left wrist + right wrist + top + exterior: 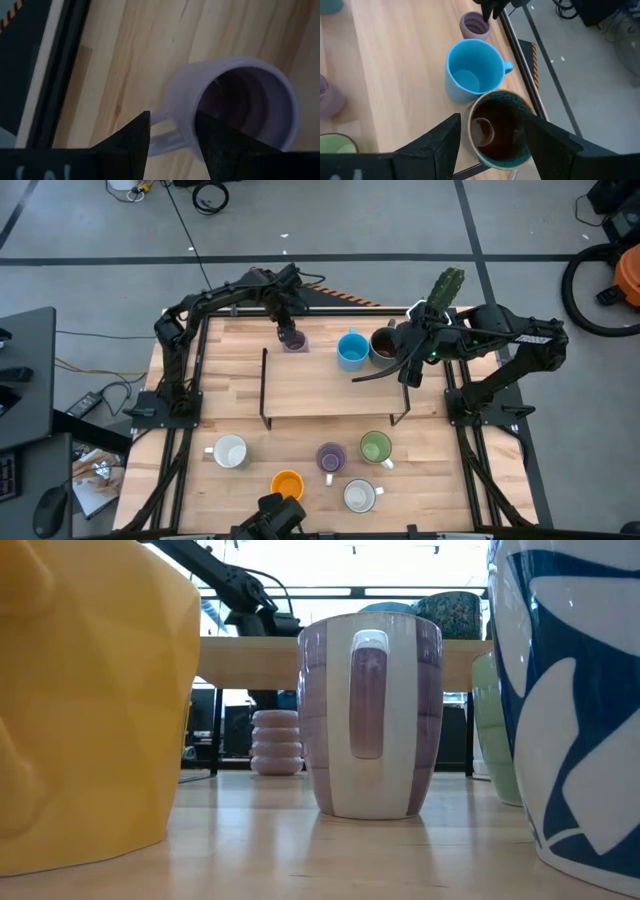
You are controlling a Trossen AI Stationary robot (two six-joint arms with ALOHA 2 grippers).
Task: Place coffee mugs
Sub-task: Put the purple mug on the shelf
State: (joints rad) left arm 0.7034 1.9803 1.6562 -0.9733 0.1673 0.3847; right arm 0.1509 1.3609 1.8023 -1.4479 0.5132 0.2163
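Right wrist view: brown mug seemingly between right hand fingers.
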